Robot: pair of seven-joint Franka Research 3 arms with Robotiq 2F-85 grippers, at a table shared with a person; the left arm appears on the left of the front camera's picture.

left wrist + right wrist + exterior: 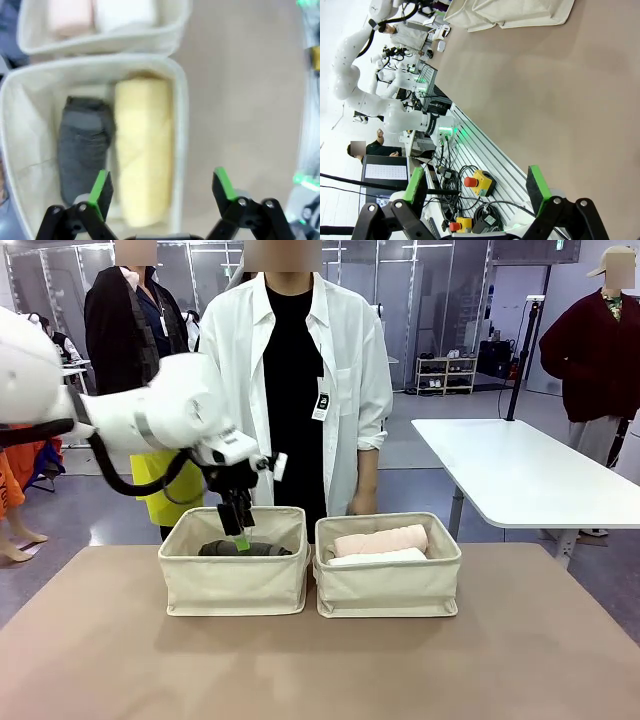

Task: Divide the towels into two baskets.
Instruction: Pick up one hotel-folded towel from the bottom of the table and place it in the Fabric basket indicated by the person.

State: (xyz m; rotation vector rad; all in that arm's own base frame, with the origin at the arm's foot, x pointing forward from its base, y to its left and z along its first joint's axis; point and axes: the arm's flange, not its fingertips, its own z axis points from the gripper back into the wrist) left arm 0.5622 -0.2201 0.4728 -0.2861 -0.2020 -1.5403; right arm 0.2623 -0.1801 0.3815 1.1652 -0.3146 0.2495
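Note:
Two cream canvas baskets stand side by side at the table's far side. The left basket holds a dark grey towel and a pale yellow towel. In the right basket lie a peach-pink towel and a white towel. My left gripper hangs open just above the left basket, over the yellow towel, with nothing between its fingers. My right gripper stands open and empty over the table's near edge.
A person in a white shirt stands right behind the baskets, hands down. The brown tabletop is bare in front of the baskets. Emergency-stop boxes and cables lie past the table edge. A white table stands at the back right.

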